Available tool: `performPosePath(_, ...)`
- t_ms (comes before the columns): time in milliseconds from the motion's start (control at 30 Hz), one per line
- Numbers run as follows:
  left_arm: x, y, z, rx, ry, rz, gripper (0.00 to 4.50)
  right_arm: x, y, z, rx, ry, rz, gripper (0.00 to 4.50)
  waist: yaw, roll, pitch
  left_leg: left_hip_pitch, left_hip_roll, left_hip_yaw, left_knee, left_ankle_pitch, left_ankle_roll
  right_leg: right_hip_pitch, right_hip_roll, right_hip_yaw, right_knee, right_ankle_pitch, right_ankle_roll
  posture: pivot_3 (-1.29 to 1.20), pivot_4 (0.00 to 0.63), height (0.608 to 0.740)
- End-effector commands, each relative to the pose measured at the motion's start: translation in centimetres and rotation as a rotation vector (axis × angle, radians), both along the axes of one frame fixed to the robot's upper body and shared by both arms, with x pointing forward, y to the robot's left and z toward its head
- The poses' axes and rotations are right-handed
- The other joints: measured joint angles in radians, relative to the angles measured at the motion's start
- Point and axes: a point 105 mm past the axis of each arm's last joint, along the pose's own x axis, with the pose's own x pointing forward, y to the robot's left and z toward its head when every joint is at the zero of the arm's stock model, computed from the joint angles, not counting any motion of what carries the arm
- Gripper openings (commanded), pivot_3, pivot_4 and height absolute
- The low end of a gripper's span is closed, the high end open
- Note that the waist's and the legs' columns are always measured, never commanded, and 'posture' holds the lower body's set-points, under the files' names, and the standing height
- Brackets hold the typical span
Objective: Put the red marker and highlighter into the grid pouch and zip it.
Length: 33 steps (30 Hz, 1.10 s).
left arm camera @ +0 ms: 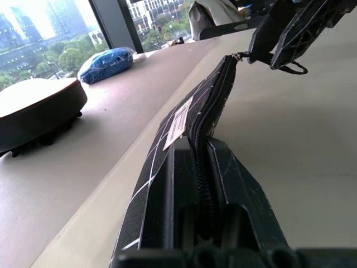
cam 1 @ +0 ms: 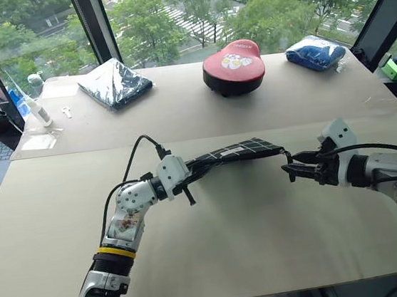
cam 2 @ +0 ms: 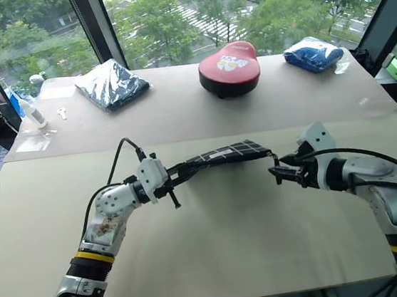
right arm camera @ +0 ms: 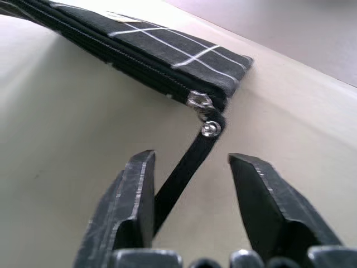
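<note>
Right wrist view gives me the clearest read: my right hand has its two black fingers spread apart, and the pull strap hangs loose between them, touching the inside of one finger but not pinched. The zipper slider sits at the very corner of the grid pouch, and the teeth look closed all along the edge I can see.

From the head camera, the pouch is off the counter, held up in the air and stretched roughly level between my two hands. My left hand is clamped shut on the end of the pouch farthest from the slider; the left wrist view shows the fabric squeezed between those fingers, zipper edge up.

I judge the pouch to be light and soft: woven black fabric with a thin white grid and a small white label, bowing a little along its length. It will flop if I let one end go, so the left grip on the seam end is the right anchor. The strap is thin, flat and limp, likely slippery, so I would take it close to the metal rivet.

I cannot make out the red marker or the highlighter; whether they lie inside the pouch I cannot tell.
</note>
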Motion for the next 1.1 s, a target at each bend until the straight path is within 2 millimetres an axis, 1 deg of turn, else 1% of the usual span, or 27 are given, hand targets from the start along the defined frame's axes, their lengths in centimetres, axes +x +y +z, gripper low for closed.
performPosePath(33,-0.2,-0.2,1.5,-0.027,-0.060,-0.040,0.00,-1.4,-0.6,1.4,0.053,0.023,0.027,3.67,0.004,0.000,0.000,0.000,0.000,0.000,0.000,0.000,0.000,0.000,0.000,0.000,0.000,0.000,0.000,0.00,0.150,0.740)
performPosePath(67,-0.2,-0.3,1.5,-0.029,-0.058,-0.049,0.00,-1.5,-0.9,1.5,0.043,0.017,0.023,3.67,0.004,0.000,0.000,0.000,0.000,0.000,0.000,0.000,0.001,0.000,-0.001,0.000,0.000,0.000,0.000,0.00,0.150,0.740)
performPosePath(100,-0.4,-0.5,1.5,-0.033,-0.056,-0.067,0.00,-1.7,-1.6,1.6,0.022,0.011,0.009,3.67,0.004,0.000,0.000,0.000,0.000,0.000,0.000,-0.001,0.001,0.000,-0.001,0.001,0.000,0.000,0.000,0.00,0.150,0.740)
performPosePath(167,-0.8,-0.8,1.4,-0.043,-0.038,-0.127,0.00,-2.3,-3.6,1.9,-0.016,0.012,-0.029,3.67,0.007,0.000,0.000,0.000,0.000,0.000,0.000,-0.001,0.001,0.000,-0.001,0.001,0.000,0.000,0.000,0.00,0.150,0.740)
performPosePath(200,-1.1,-1.0,1.4,-0.057,-0.026,-0.173,0.00,-2.8,-4.9,2.5,-0.031,0.000,-0.051,3.67,0.012,0.000,0.000,0.000,0.000,0.000,0.000,-0.001,0.002,0.000,-0.001,0.000,0.000,0.000,0.000,0.00,0.150,0.740)
performPosePath(300,-1.7,-1.4,1.6,-0.069,-0.011,-0.273,0.00,-4.1,-6.6,4.0,-0.038,-0.036,-0.076,3.67,0.019,0.000,0.000,0.000,0.000,0.001,0.000,-0.001,0.002,0.000,-0.001,0.000,0.000,0.000,0.000,0.00,0.150,0.740)
performPosePath(400,-2.2,-1.9,1.7,-0.058,-0.017,-0.364,0.00,-4.8,-7.4,4.6,-0.028,-0.063,-0.101,3.67,0.019,0.000,0.000,0.000,0.000,0.001,0.001,-0.001,0.002,0.001,0.000,0.000,0.000,0.000,0.000,0.00,0.150,0.740)
performPosePath(433,-2.1,-1.9,1.6,-0.052,-0.016,-0.375,0.00,-4.9,-7.4,4.6,-0.025,-0.068,-0.106,3.67,0.018,0.000,0.000,0.000,0.000,0.001,0.001,-0.003,0.006,0.001,0.000,0.000,0.000,0.000,0.000,0.00,0.150,0.740)
performPosePath(500,-1.9,-2.0,0.9,-0.011,-0.022,-0.379,0.00,-4.9,-7.2,4.5,-0.027,-0.075,-0.112,3.67,0.016,0.000,0.000,0.001,0.000,0.001,0.002,-0.004,0.007,0.001,0.000,0.000,0.000,0.000,0.000,0.00,0.150,0.740)
performPosePath(600,-1.7,-2.0,-0.8,0.071,-0.011,-0.381,0.00,-5.0,-6.5,4.0,-0.021,-0.080,-0.107,3.67,0.016,0.000,0.000,0.001,0.001,0.001,0.004,-0.005,0.008,0.002,0.000,0.000,0.001,0.000,0.000,0.00,0.150,0.740)
performPosePath(667,-1.9,-1.9,-1.8,0.123,0.015,-0.401,0.84,-5.2,-6.3,3.9,-0.015,-0.078,-0.108,3.73,0.018,0.000,0.000,0.001,0.001,0.001,0.005,-0.005,0.008,0.003,0.000,0.000,0.001,0.000,0.001,0.00,0.150,0.740)
performPosePath(733,-2.2,-1.7,-2.5,0.158,0.019,-0.416,1.40,-5.2,-6.4,3.7,-0.020,-0.076,-0.119,3.73,0.019,0.000,0.000,0.000,0.000,0.001,0.006,-0.006,0.009,0.003,0.000,0.000,0.001,0.001,0.001,0.00,0.150,0.740)
performPosePath(767,-2.3,-1.7,-2.6,0.160,0.022,-0.418,1.84,-5.2,-6.6,3.6,-0.025,-0.075,-0.126,3.73,0.019,0.000,0.000,0.000,0.000,0.001,0.006,-0.006,0.010,0.003,0.000,0.000,0.001,0.001,0.001,0.00,0.150,0.740)
performPosePath(800,-2.4,-1.6,-2.7,0.163,0.034,-0.421,2.13,-5.2,-6.7,3.6,-0.026,-0.074,-0.129,3.73,0.020,0.000,0.000,0.000,0.000,0.001,0.007,-0.006,0.010,0.003,0.000,0.000,0.000,0.001,0.002,0.00,0.150,0.740)
performPosePath(833,-2.7,-1.4,-2.9,0.173,0.048,-0.434,2.55,-5.1,-6.7,3.6,-0.027,-0.073,-0.130,3.73,0.020,0.000,0.000,0.000,0.000,0.001,0.008,-0.006,0.010,0.003,0.000,0.000,0.000,0.002,0.003,0.00,0.150,0.740)
performPosePath(867,-3.1,-1.2,-3.0,0.183,0.060,-0.446,2.85,-5.0,-6.8,3.6,-0.028,-0.074,-0.131,3.73,0.019,0.000,0.000,0.000,0.000,0.001,0.008,-0.006,0.011,0.003,-0.001,0.000,0.000,0.002,0.003,0.00,0.150,0.740)
performPosePath(933,-3.8,-0.5,-3.2,0.188,0.116,-0.467,3.67,-4.6,-6.8,3.7,-0.025,-0.078,-0.131,3.73,0.017,0.000,0.000,0.000,0.000,0.001,0.008,-0.007,0.011,0.003,-0.001,0.001,-0.001,0.002,0.003,0.00,0.150,0.740)
performPosePath(1000,-4.5,0.2,-3.0,0.169,0.183,-0.491,4.43,-4.3,-6.7,3.8,-0.025,-0.080,-0.125,3.73,0.015,0.000,0.000,0.000,0.000,0.001,0.008,-0.007,0.011,0.003,-0.001,0.001,0.000,0.002,0.003,0.00,0.150,0.740)
performPosePath(1100,-5.5,1.2,-1.3,0.101,0.288,-0.523,4.43,-4.0,-6.5,3.8,-0.027,-0.081,-0.115,3.73,0.014,0.000,0.000,0.000,0.001,0.001,0.008,-0.006,0.011,0.002,0.000,0.001,0.000,0.002,0.003,0.00,0.150,0.740)
